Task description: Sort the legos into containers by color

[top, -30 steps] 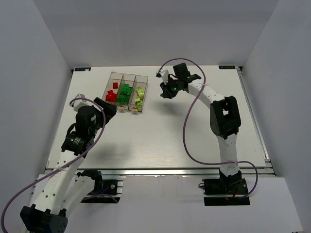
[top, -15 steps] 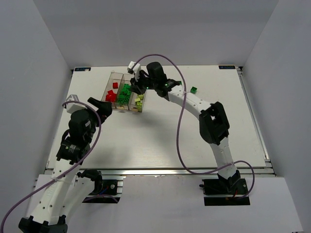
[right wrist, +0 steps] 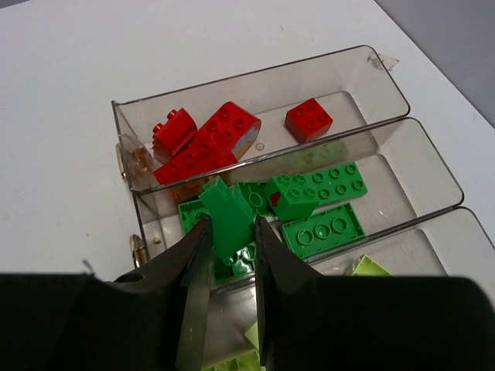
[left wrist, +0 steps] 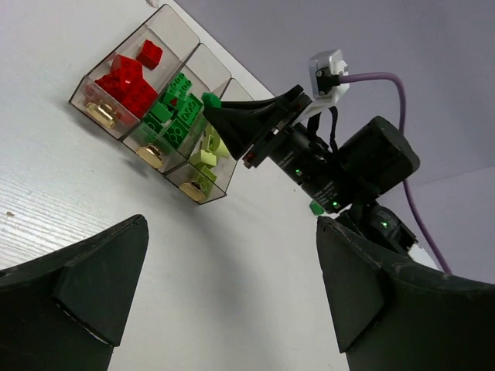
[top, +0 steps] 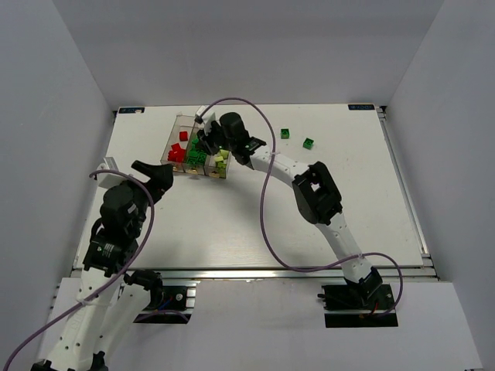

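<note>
The left gripper (left wrist: 232,290) was held wide apart over the table (top: 232,224). Farther back, a dark green lego (right wrist: 227,216) was pinched tight in the right gripper (right wrist: 230,230), just above the middle container (right wrist: 406,176), where other green legos (right wrist: 321,207) were seen.

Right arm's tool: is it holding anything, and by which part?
Yes. The right tool pinches a dark green lego by its two sides, with one end sticking out past the fingertips, above the middle container.
</note>
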